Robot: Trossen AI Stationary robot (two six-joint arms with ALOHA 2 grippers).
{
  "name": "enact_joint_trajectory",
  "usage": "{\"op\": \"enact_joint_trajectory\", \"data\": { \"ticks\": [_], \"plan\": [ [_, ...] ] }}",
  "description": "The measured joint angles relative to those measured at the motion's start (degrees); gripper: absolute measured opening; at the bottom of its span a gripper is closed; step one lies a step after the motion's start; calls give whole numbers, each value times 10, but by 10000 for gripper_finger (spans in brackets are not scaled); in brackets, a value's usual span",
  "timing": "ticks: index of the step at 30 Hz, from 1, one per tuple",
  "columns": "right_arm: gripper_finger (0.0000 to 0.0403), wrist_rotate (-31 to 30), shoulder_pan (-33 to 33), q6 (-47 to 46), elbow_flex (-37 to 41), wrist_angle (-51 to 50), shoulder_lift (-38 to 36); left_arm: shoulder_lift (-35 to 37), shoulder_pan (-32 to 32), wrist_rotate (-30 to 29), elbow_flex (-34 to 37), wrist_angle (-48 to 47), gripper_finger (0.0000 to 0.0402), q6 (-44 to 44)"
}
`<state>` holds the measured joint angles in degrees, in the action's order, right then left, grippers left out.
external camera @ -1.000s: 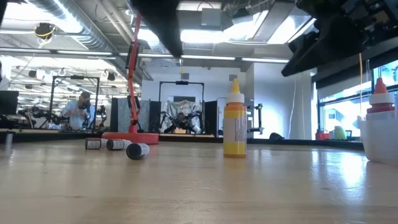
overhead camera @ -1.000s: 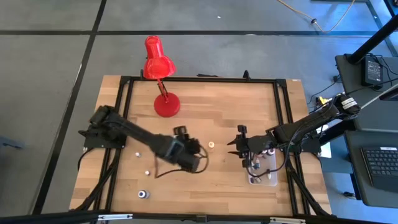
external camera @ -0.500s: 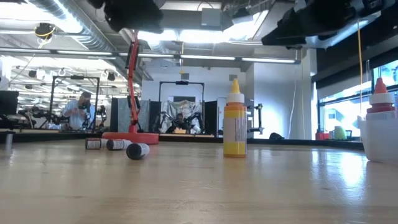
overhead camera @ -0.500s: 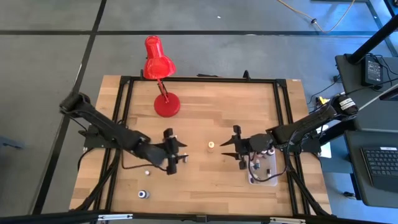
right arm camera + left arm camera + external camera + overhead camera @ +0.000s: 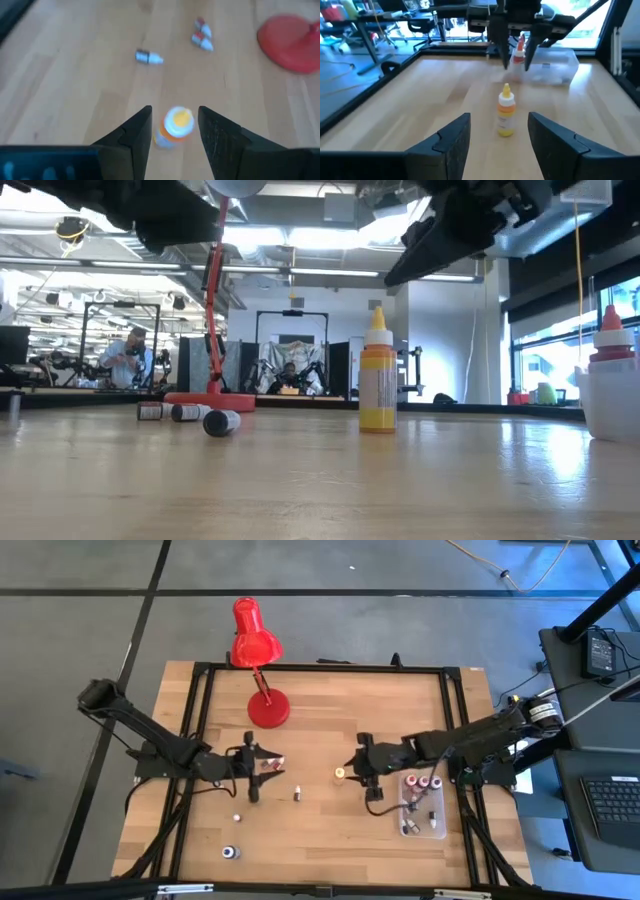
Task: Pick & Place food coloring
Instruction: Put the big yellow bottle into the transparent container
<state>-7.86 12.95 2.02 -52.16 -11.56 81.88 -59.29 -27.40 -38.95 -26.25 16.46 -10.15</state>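
A yellow dropper bottle (image 5: 340,773) stands upright on its base mid-table; the low view shows it (image 5: 377,385) the same way. My right gripper (image 5: 354,764) is open just right of it and above it; in the right wrist view its fingers straddle the bottle's cap (image 5: 175,123) from above without touching. My left gripper (image 5: 262,770) is open and hovers left of centre, facing the bottle (image 5: 506,111). Two small red bottles (image 5: 268,766) lie on their sides beside it, and another (image 5: 297,792) lies nearer the front. The clear tub (image 5: 422,822) holds several bottles.
A red desk lamp's base (image 5: 268,710) stands toward the far edge. Two more small bottles (image 5: 237,816) (image 5: 231,852) lie near the front left. In the low view three bottles lie by the lamp base (image 5: 188,412). A person works at a bench in the room behind (image 5: 128,358).
My left arm has drawn back from the middle toward the table's left edge, uncovering the lying bottles, which stayed put. My right gripper has moved from over the tub toward the left, to above the yellow bottle. The yellow bottle has not moved.
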Motion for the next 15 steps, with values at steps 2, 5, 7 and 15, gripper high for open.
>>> {"op": "enact_joint_trajectory", "data": {
  "ticks": [2, 5, 7, 15],
  "plan": [
    [163, 19, -11, 13, -29, -34, 16, 6, 0, 6, 8, 0, 195, -15],
    [163, 40, -21, 36, -63, -68, 40, 6, 0, 23, 10, 0, 196, -22],
    [163, 50, -27, 46, -84, -70, 59, 6, 0, 29, 10, 0, 194, -22],
    [163, 50, -34, 44, -134, -87, 106, 6, -1, 81, 10, 0, 194, -28]
  ]
}}
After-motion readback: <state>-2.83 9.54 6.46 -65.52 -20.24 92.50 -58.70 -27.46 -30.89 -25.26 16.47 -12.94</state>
